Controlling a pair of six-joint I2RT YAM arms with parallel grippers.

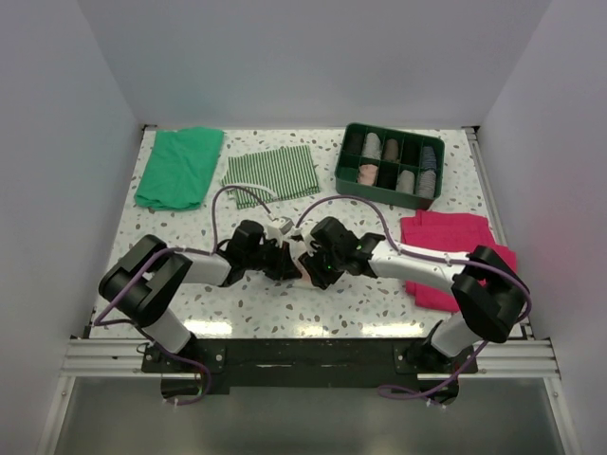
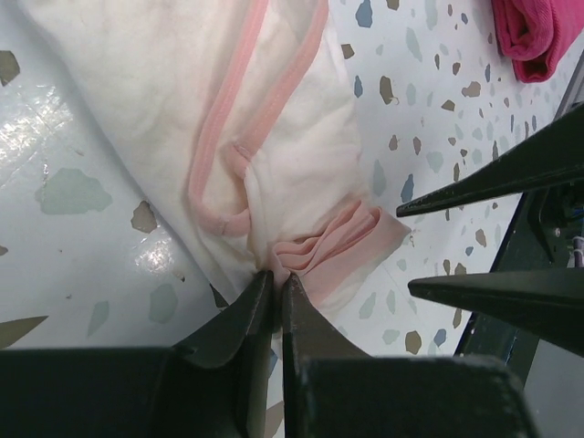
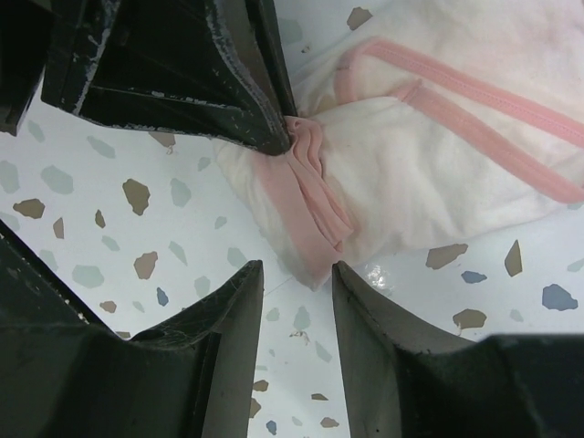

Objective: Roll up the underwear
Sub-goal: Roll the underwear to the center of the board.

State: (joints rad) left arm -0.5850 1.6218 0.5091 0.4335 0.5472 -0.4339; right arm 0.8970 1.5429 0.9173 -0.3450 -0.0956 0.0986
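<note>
Showing the underwear lying folded on the speckled worktop, between the two arms. Clamping its bunched pink edging with the left gripper, fingers pressing together on the fabric. Holding the right gripper just beside the same folded end, fingers standing apart, tips flanking the corner. Lying well apart to the right, the magenta cloth. Standing farther back, the green compartment tray.
</note>
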